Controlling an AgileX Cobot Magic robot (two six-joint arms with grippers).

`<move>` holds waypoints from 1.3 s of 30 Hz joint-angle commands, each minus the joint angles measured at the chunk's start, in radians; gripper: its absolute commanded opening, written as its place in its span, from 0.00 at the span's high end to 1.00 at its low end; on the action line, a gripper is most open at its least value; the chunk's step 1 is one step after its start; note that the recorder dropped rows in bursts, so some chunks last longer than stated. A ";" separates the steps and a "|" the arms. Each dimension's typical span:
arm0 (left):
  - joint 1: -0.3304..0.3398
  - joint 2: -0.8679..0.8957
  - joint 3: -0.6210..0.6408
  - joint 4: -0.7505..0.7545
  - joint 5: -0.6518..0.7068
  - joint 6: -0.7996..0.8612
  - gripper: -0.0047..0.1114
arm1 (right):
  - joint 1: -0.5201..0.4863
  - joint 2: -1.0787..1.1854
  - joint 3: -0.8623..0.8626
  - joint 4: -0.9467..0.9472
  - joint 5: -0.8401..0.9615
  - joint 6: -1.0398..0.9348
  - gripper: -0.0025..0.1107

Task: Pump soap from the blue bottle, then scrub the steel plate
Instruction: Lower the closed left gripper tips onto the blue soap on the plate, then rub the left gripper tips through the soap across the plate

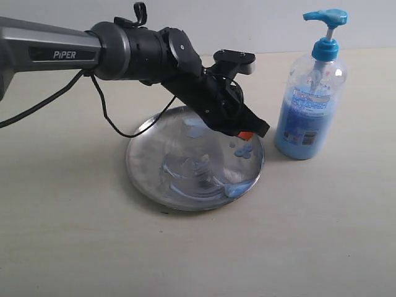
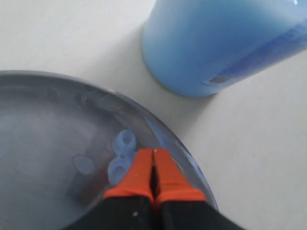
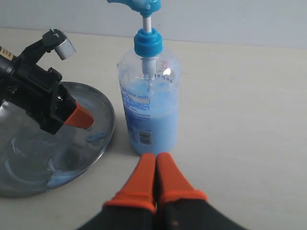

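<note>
The steel plate point(image 1: 148, 162) lies in the middle of the table, streaked with pale blue soap point(image 1: 242, 150) near its right rim. My left gripper point(image 1: 246, 135) hangs over that rim, orange fingers pressed together, shut on nothing, just beside the blobs point(image 2: 122, 155). The blue bottle point(image 1: 309, 105) stands upright right of the plate, pump head up. In the right wrist view my right gripper point(image 3: 156, 158) is shut and empty, high over the table in front of the bottle point(image 3: 148, 103); it does not show in the exterior view.
The left arm point(image 1: 124, 52) reaches in from the left with a black cable point(image 1: 114, 120) drooping onto the plate's far edge. The pale tabletop point(image 1: 322, 229) surrounds plate and bottle, with a wall behind.
</note>
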 commanded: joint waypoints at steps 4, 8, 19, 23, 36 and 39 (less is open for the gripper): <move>-0.001 0.047 -0.004 -0.054 -0.029 0.000 0.96 | 0.000 -0.004 0.004 0.008 -0.014 -0.006 0.98; -0.001 0.064 -0.004 -0.064 -0.033 0.000 0.96 | 0.000 -0.004 0.004 0.011 -0.014 -0.008 0.98; -0.001 0.075 -0.004 -0.064 -0.096 0.004 0.96 | 0.000 -0.004 0.004 0.011 -0.016 -0.008 0.98; -0.001 0.089 -0.007 -0.064 -0.091 0.004 0.96 | 0.000 -0.004 0.004 0.013 -0.015 -0.008 0.98; -0.001 0.128 -0.038 -0.092 -0.073 0.004 0.96 | 0.000 -0.004 0.004 0.013 -0.015 -0.008 0.98; -0.001 0.128 -0.038 -0.092 -0.086 0.004 0.96 | 0.000 -0.004 0.004 0.013 -0.015 -0.008 0.98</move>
